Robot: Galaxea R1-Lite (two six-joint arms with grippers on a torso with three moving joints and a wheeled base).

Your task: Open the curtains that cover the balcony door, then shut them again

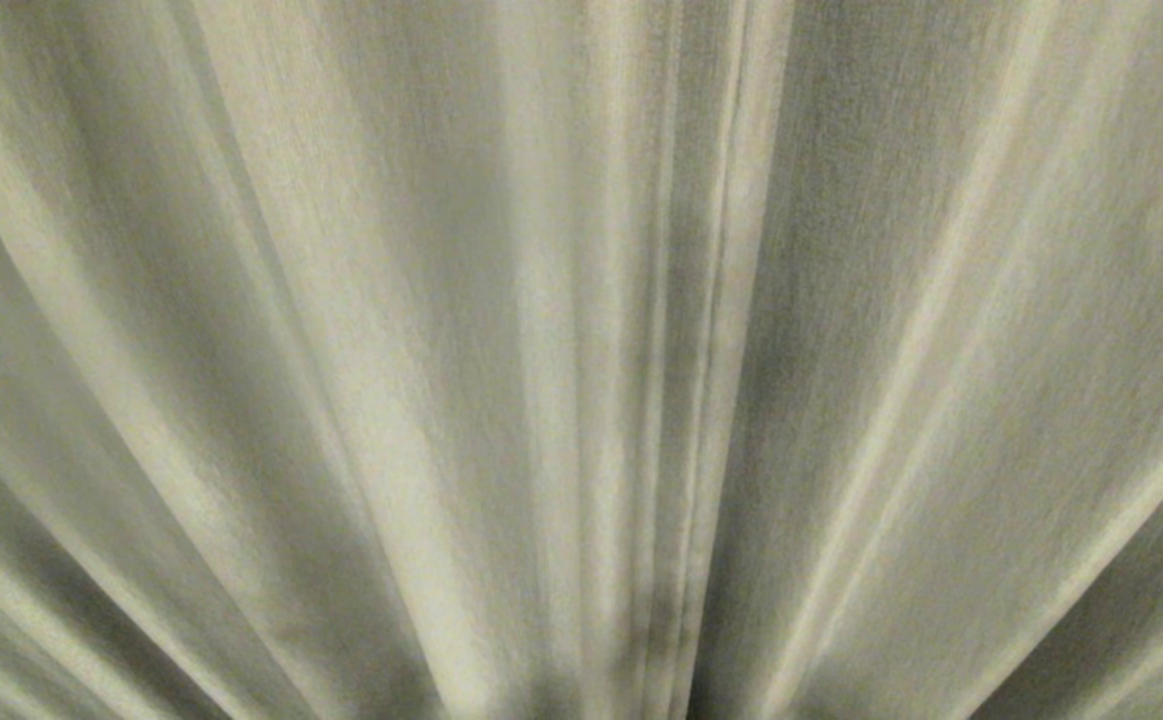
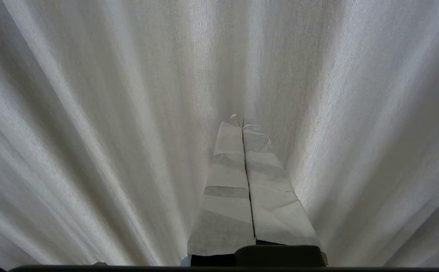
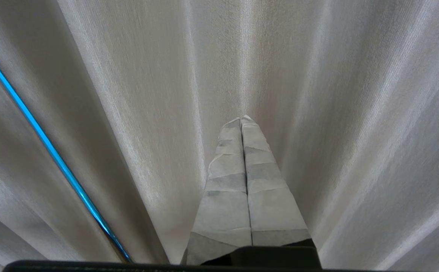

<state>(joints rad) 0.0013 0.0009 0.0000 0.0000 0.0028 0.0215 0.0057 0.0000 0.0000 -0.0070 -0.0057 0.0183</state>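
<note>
Everywhere across the head view, the curtains [image 1: 341, 350] fill the frame edge to edge, thick beige-grey pleats fanning outward from the bottom centre, with two hemmed edges meeting in a narrow vertical seam just right of centre and no glass visible behind them. Lower centre of the left wrist view, the left gripper [image 2: 242, 122] points its tape-wrapped fingers [image 2: 227, 177] at the fabric, pressed together and pinching nothing, while the right gripper [image 3: 242, 119] sits likewise at lower centre of its own view, closed and empty. Smallest, a thin bright blue line [image 3: 49, 151] slants across that view's left side.
</note>
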